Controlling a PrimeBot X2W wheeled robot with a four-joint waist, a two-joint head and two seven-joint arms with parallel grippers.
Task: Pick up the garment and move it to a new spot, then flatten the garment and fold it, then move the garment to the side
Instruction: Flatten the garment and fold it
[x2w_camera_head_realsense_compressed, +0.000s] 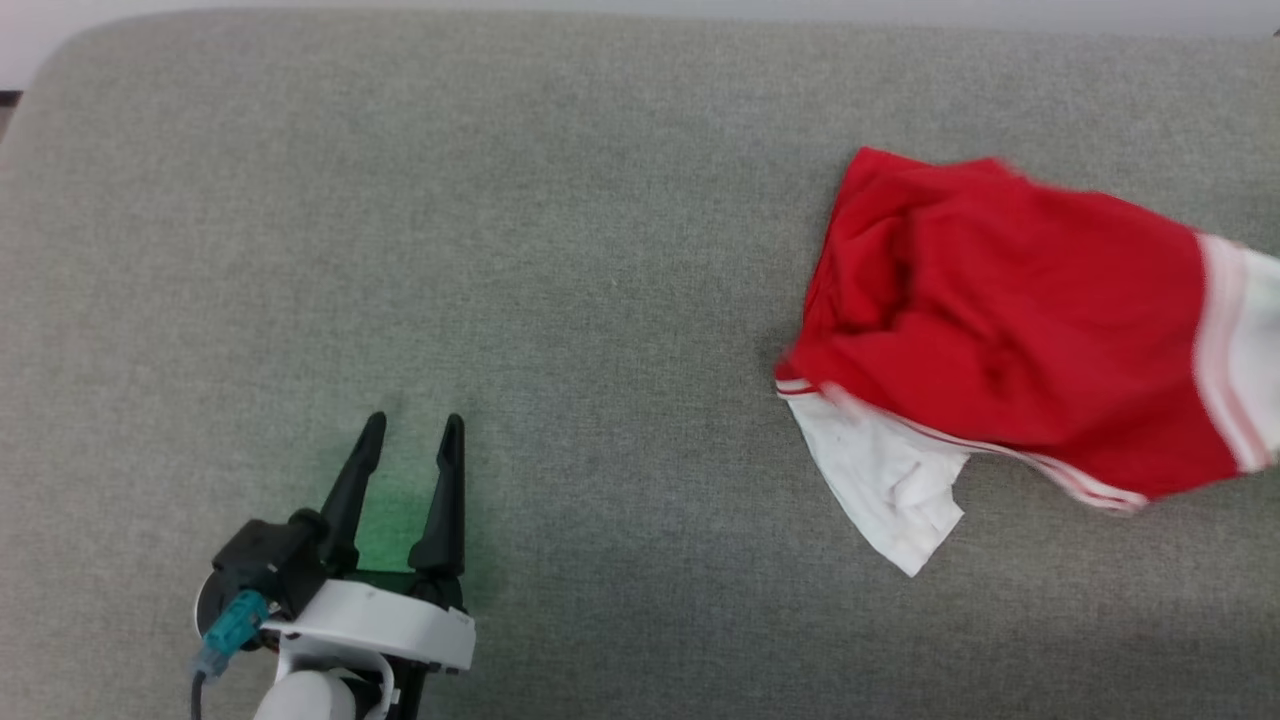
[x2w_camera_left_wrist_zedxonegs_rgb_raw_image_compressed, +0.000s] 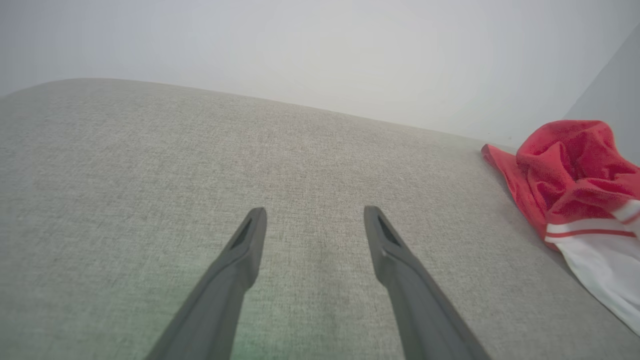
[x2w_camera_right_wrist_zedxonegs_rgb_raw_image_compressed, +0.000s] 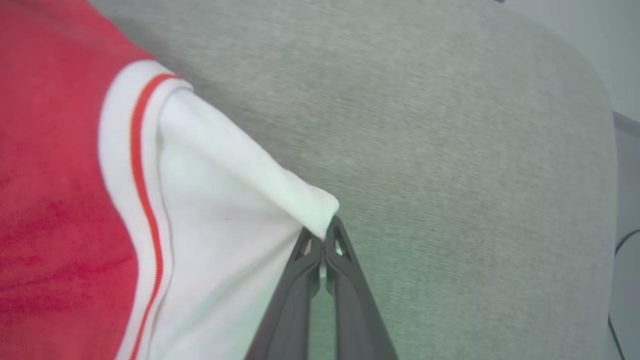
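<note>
grey cushion (x2w_camera_head_realsense_compressed: 500, 200); white corner of garment (x2w_camera_head_realsense_compressed: 1020, 320), perhaps hem, in right gripper (x2w_camera_right_wrist_zedxonegs_rgb_raw_image_compressed: 324, 241)

Soft matt cloth garment (x2w_camera_head_realsense_compressed: 1010, 320) on coarse, grey, woven matt upholstery (x2w_camera_head_realsense_compressed: 500, 250).

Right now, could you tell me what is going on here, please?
The robot is starting on the garment, a red and white piece lying bunched on the grey surface, toward the robot's right. The right gripper is shut on a white corner of the garment. The left gripper is open over bare surface, well apart from the garment. The garment is not yet flattened or folded.
</note>
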